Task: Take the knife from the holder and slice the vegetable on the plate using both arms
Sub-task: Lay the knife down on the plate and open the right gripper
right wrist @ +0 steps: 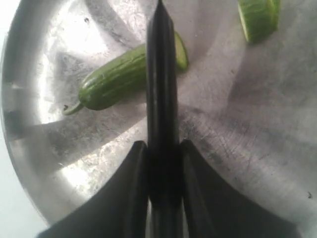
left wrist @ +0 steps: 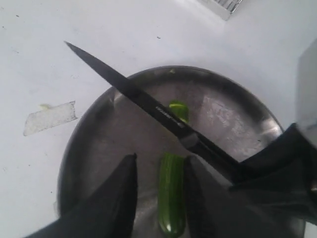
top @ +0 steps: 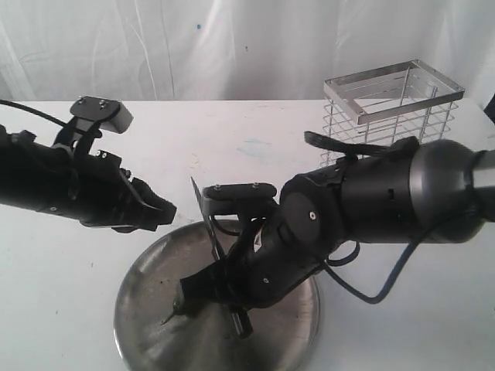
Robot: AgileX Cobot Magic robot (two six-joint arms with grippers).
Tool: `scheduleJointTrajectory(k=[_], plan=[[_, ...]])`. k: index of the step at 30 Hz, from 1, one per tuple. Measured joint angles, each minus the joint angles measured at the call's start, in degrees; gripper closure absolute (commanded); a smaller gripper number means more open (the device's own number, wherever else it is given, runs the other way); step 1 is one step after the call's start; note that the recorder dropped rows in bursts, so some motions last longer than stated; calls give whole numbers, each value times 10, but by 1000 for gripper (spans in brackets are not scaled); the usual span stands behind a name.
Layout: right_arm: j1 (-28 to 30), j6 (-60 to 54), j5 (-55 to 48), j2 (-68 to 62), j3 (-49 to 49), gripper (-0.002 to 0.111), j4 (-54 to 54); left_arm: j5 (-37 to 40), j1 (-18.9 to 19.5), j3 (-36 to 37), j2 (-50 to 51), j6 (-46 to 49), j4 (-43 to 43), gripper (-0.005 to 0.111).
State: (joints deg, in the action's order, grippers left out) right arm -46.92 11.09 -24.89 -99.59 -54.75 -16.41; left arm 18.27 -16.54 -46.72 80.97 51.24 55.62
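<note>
So the right gripper (right wrist: pixel 161 163) is clamped on the knife (right wrist: pixel 160 89), blade over the steel plate (right wrist: pixel 44 163). That green vegetable (right wrist: pixel 116 79) lies cut on the plate (a short piece (right wrist: pixel 257 17) sits apart). Left gripper (left wrist: pixel 159 183) hangs spread, fingers in the air, well away from the vegetable. Wire holder (top: pixel 390 104) stands behind.

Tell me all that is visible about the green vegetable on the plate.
The vegetable is a small, glossy green pod, faintly ribbed, with a thin curled stem at one end. It is already cut: the long stemmed piece lies flat on the steel plate, and a short piece lies apart from it. The knife, held in the right hand, crosses above the cut end. The left hand is in the air, clear of the long piece; it isn't touching it.
</note>
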Motion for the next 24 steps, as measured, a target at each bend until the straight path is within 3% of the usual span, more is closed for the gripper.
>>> scheduleJointTrajectory(k=[6, 12, 14, 17, 19, 24], plan=[[0, 0, 5, -29, 0, 71, -1, 0, 0, 41, -81, -9, 24, 69], [0, -1, 26, -26, 4, 66, -1, -12, 0, 115, -222, -50, 25, 69], [-5, -1, 65, 2, 28, 71, -1, -12, 0, 142, -269, -71, 26, 74], [-36, -1, 187, 121, 106, 93, 0, -12, 0, 181, -365, -101, 27, 104], [-75, -1, 273, 228, 171, 108, 2, -12, 0, 202, -438, -108, 29, 107], [-136, -1, 417, 434, 274, 108, 7, 12, 0, 217, -538, -113, 29, 107]])
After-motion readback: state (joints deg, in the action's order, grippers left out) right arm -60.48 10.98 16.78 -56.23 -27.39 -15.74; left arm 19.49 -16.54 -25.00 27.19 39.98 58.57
